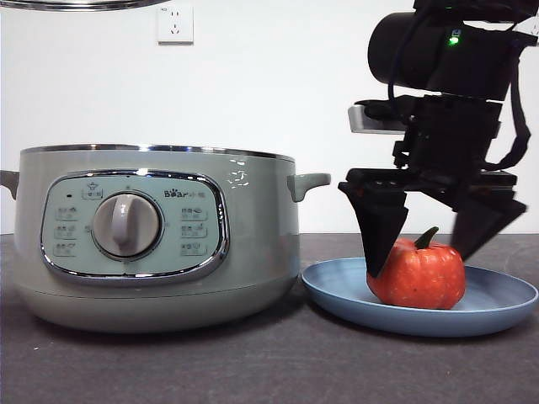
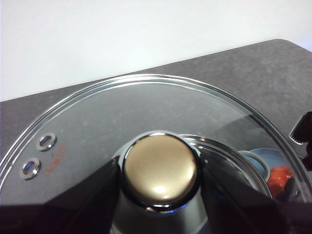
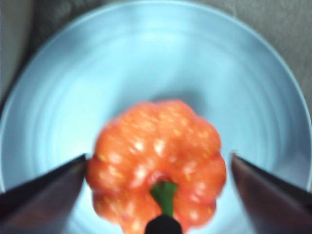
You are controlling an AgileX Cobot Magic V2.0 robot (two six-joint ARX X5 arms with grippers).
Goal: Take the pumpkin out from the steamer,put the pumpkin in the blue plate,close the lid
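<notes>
Your right gripper (image 1: 425, 244) stands spread around the pumpkin (image 1: 417, 273), which rests on the plate (image 1: 497, 307): placing looks done. To the left, the steamer (image 1: 253, 244) is open; your left gripper (image 2: 159, 178) clamps the lid (image 2: 112, 112) knob. Lower it next.

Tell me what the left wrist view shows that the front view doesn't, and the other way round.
Only the left wrist view shows most of the lid, with the left claw shut on its knob. Only the front view shows the steamer with its dial, open-topped, and the right claw open around the pumpkin. Both show the pumpkin in the blue plate.
</notes>
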